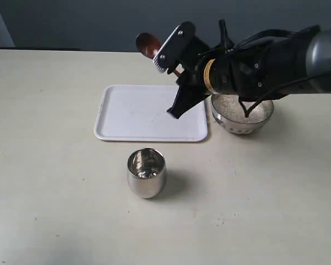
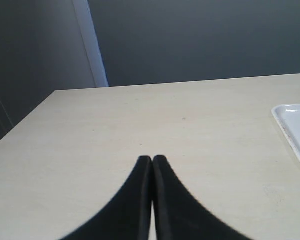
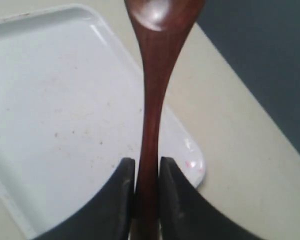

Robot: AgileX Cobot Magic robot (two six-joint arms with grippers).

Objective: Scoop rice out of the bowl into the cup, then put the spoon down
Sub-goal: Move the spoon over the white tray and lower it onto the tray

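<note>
Aloft near white tray [image 3: 50,110] — spoon [image 3: 153,85], handle pinched tight in right claw [image 3: 147,170]; left claw [image 2: 152,161] closed on nothing.

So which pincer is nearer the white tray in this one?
Right. The right pincer hangs above the tray, gripping the spoon. The left pincer sits shut over the table, off to the tray's side and apart from it.

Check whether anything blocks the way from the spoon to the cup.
Nothing visible does. The right gripper holds the spoon above the white tray, which lies flat and low; the cup stands alone beside the tray.
</note>
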